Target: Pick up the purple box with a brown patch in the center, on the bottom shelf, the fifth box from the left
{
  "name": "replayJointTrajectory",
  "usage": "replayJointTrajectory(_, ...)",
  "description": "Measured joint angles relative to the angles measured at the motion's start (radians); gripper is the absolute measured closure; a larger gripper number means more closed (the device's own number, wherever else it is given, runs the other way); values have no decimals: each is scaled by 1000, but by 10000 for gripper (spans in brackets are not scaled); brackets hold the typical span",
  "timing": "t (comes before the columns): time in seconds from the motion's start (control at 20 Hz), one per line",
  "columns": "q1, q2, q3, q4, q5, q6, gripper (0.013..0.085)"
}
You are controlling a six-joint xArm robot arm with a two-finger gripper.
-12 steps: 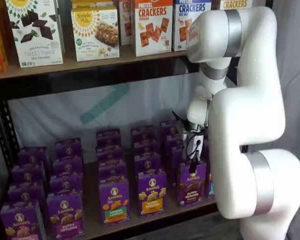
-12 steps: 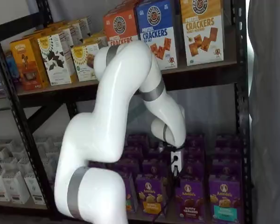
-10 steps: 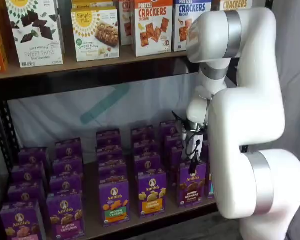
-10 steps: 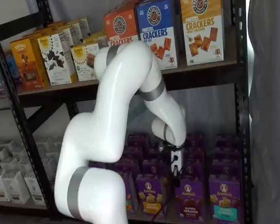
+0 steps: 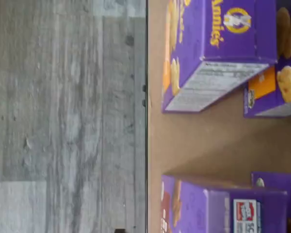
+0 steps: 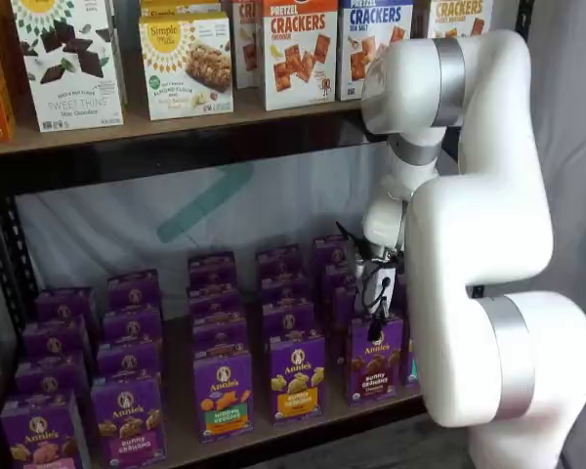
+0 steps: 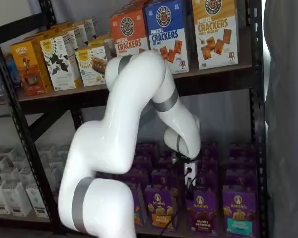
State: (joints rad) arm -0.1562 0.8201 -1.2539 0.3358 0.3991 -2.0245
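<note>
At the near edge of the bottom shelf (image 6: 273, 430) the Annie's cartons stand upright in a front row with labels facing out, each heading a column that runs back toward the wall, so a carton can be told by its face and taken from the front without disturbing those behind. The purple box (image 6: 375, 358), with its dark brown bunny cookies in the centre, stands in that front row toward the right end, just right of the purple carton with the yellow band (image 6: 297, 376) and left of the carton with a teal band (image 7: 237, 210); in the other shelf view it shows at (image 7: 201, 209). The hand (image 6: 378, 315) is already lowered at the purple box, fingers pointing down and reaching below its top, which I judge to be a lining-up for a grip on it. From the front the fingers show as one dark shape, yet the hand is released and spread wide, holding nothing. The wrist view looks down past the shelf's front edge to grey floor. Farther up, the higher board (image 6: 176, 132) carries large cracker boxes (image 6: 298, 54), clear of the reach.
</note>
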Motion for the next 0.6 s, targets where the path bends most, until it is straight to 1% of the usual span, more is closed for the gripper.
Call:
replayJointTrajectory(0.2,-10,37,-45,-77,5,61,130)
replayJointTrajectory(0.4,-18,79,-102,-197,38,162,130)
replayJointTrajectory(0.6,-17,118,-148,-310,67,264,130)
